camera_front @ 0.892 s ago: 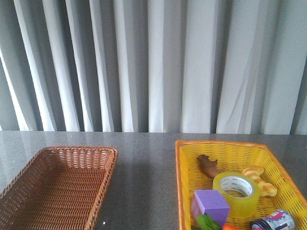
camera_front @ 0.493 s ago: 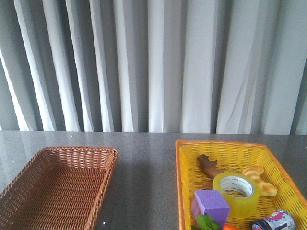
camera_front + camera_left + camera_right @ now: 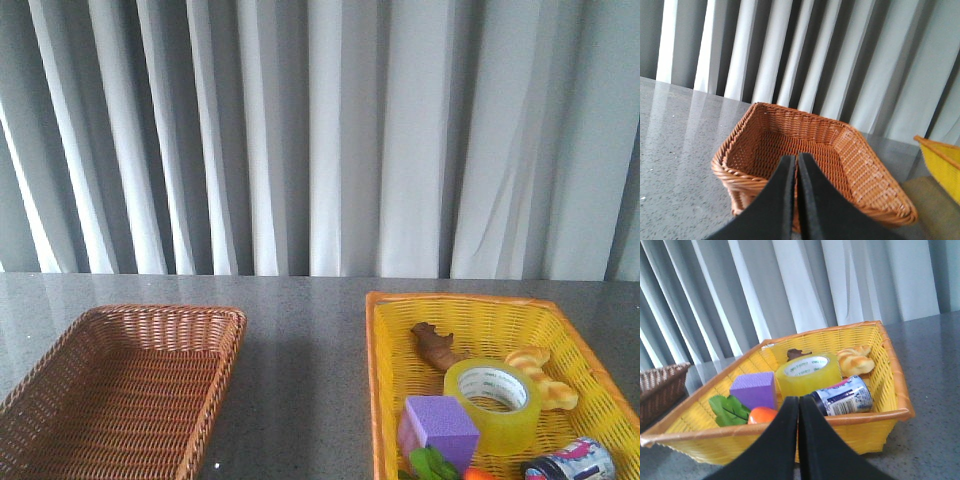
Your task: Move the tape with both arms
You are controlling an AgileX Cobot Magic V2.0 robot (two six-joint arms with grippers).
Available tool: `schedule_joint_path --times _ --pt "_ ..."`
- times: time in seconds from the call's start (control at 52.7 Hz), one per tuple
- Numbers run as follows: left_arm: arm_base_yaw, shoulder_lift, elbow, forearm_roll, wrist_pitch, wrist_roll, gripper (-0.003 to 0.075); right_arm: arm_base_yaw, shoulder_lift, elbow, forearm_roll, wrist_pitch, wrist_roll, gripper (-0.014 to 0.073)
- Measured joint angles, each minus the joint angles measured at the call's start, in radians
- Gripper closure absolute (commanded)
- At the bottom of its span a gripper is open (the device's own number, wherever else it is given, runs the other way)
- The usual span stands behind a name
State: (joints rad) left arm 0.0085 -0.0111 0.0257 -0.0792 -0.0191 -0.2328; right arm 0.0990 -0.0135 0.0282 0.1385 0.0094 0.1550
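Tape sits flat, core up, in the yellow basket on the robot's right side of the bench. Nothing is gripping it yet.

Neighbours are tight: purple cube touching or just beside it on the near-left, braided pastry just beside it on the far-right, small can lying between the tape and the near rim. A brown piece lies behind, near but apart.

Right pincer: fingers pressed together, holding nothing, outside the near rim and aimed at the tape over the can. Left pincer: same, fingers together, empty, in front of the brown wicker basket, which looks like the drop target.

Step in hand looks like the right arm's reach. Suggestions:
- Spread the fingers wide before descending; the roll is broad.
- Come from above, not over the rim, so the can and orange item aren't swept.
- Either pinch one wall of the ring (one finger in the core) or span the full roll; the wall pinch avoids the cube and leaves the opposite side free for the left arm at handover.
- Risk: nudging the cube or pastry, or the smooth tape slipping.
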Motion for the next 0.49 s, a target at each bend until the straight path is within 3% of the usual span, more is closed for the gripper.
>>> schedule_joint_path --times 0.152,0.266,0.493 --pt "0.000 0.000 -0.012 -0.002 -0.071 -0.119 0.0726 0.000 0.000 0.000 0.096 -0.045 0.000 0.0601" --pt "0.000 0.000 -0.099 0.004 -0.062 -0.169 0.0725 0.000 0.000 -0.075 0.100 0.009 -0.004 0.0599" --pt "-0.016 0.081 -0.380 0.092 0.125 -0.166 0.0708 0.000 0.215 -0.409 0.069 0.174 -0.090 0.0526"
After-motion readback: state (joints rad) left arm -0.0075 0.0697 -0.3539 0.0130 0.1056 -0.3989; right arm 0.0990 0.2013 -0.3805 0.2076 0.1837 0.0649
